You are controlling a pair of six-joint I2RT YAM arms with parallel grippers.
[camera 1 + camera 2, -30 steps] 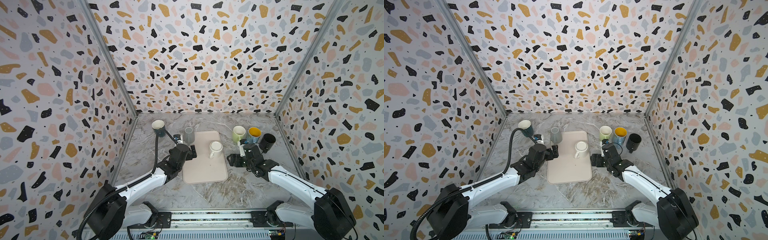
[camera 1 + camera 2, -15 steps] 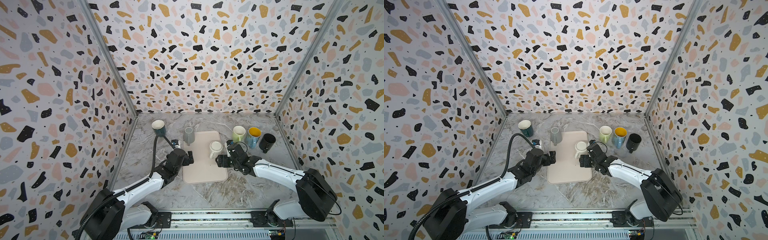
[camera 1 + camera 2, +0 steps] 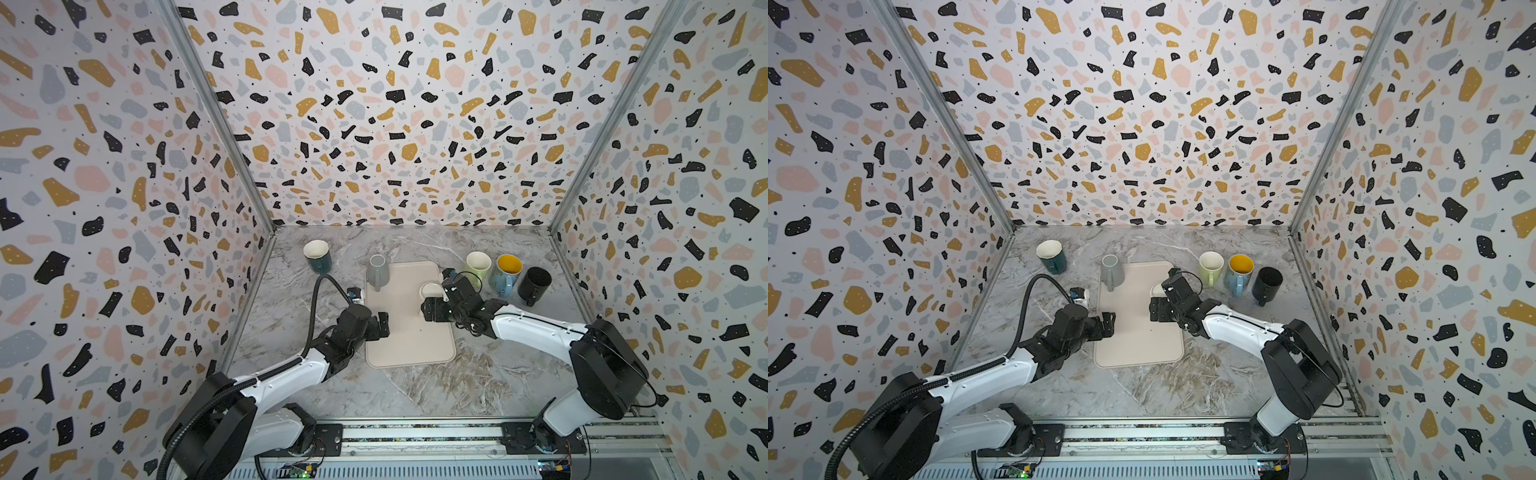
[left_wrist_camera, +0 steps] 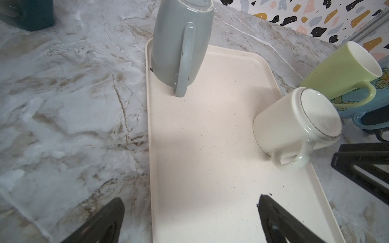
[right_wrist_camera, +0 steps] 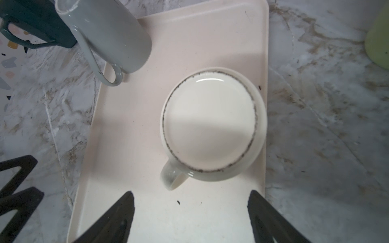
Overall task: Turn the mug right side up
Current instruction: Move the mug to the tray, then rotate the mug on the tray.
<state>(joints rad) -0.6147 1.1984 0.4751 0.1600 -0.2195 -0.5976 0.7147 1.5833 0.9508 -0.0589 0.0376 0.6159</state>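
The marble bench [image 3: 415, 390] carries a cream tray [image 3: 409, 332] at its middle, and both arms reach in from the near edge. The left arm [image 3: 282, 370] hangs at the tray's left rim, jaws released and empty, well apart from the task's thing. The right arm [image 3: 532, 328] is bent over the tray's right side, its jaws spread wide and grasping nothing.

Two mugs stand base-up on the tray: a grey mug [image 3: 377, 272] at the far left corner and a white mug [image 5: 212, 124] against the right rim. Judging by the arm above it, the white one is the target. Other mugs stand upright off the tray.

The right wrist view looks almost straight down the white mug's long axis, which is vertical, with its unglazed foot ring uppermost. The mug lies just ahead of the open jaws, roughly centred between them but untouched. Its handle [image 5: 171, 178] points back toward them, angled to one side. The right arm is clearly nearer.
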